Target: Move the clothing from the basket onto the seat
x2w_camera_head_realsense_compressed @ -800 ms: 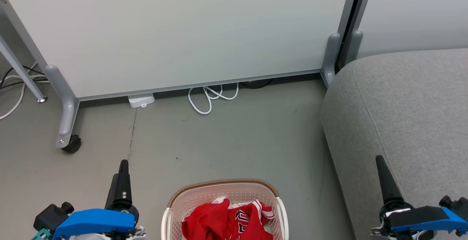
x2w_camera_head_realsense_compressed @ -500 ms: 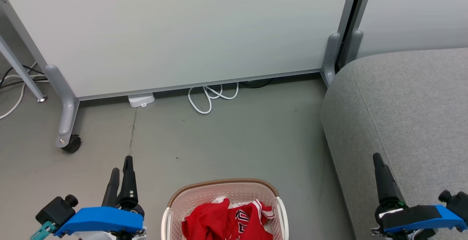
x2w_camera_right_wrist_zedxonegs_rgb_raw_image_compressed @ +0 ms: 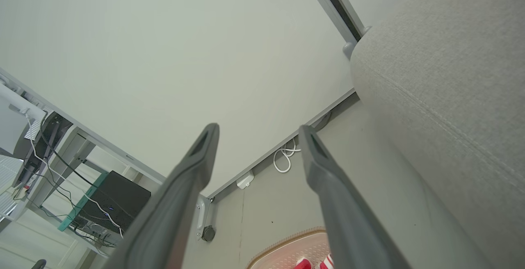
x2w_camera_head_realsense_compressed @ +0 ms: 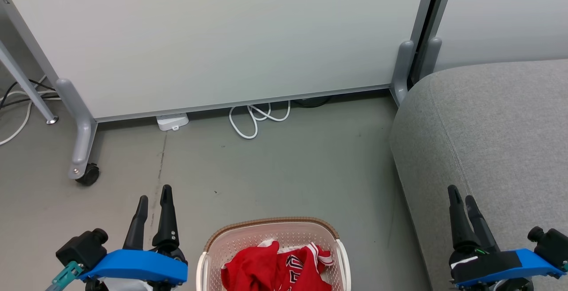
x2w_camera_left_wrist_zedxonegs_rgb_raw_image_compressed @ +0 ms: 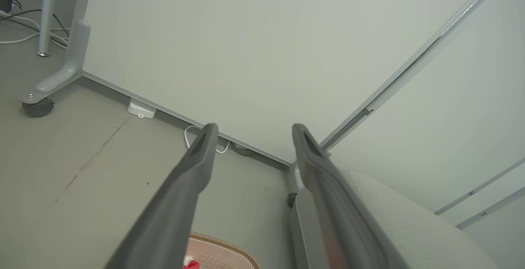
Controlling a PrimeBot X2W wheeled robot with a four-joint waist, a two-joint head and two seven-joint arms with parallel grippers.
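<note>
The cream basket (x2w_camera_head_realsense_compressed: pixel 270 226) with its brown rim stands on the floor at the bottom middle of the head view. Bunched inside it lies the red clothing (x2w_camera_head_realsense_compressed: pixel 275 269) with white trim and some lettering. The grey seat (x2w_camera_head_realsense_compressed: pixel 497 127) fills the right side. My left gripper (x2w_camera_head_realsense_compressed: pixel 154 193) hovers left of the basket, open and empty. My right gripper (x2w_camera_head_realsense_compressed: pixel 461 193) hangs over the seat's front edge, open and empty. The left wrist view shows the left gripper (x2w_camera_left_wrist_zedxonegs_rgb_raw_image_compressed: pixel 251 128), the basket rim (x2w_camera_left_wrist_zedxonegs_rgb_raw_image_compressed: pixel 221 244) and the seat (x2w_camera_left_wrist_zedxonegs_rgb_raw_image_compressed: pixel 393 219). The right wrist view shows the right gripper (x2w_camera_right_wrist_zedxonegs_rgb_raw_image_compressed: pixel 258 128), the basket (x2w_camera_right_wrist_zedxonegs_rgb_raw_image_compressed: pixel 287 248), a bit of clothing (x2w_camera_right_wrist_zedxonegs_rgb_raw_image_compressed: pixel 303 264) and the seat (x2w_camera_right_wrist_zedxonegs_rgb_raw_image_compressed: pixel 443 76).
A pale partition panel (x2w_camera_head_realsense_compressed: pixel 222 38) on a castor foot (x2w_camera_head_realsense_compressed: pixel 86 175) closes off the far side. A white cable loop (x2w_camera_head_realsense_compressed: pixel 255 120) and a small white box (x2w_camera_head_realsense_compressed: pixel 172 121) lie at its base. Grey floor (x2w_camera_head_realsense_compressed: pixel 275 171) stretches between panel, basket and seat.
Both grippers have turned about their own axes, so each now shows two spread fingers instead of one. The left gripper has shifted a little rightward. Basket and clothing lie unmoved.
</note>
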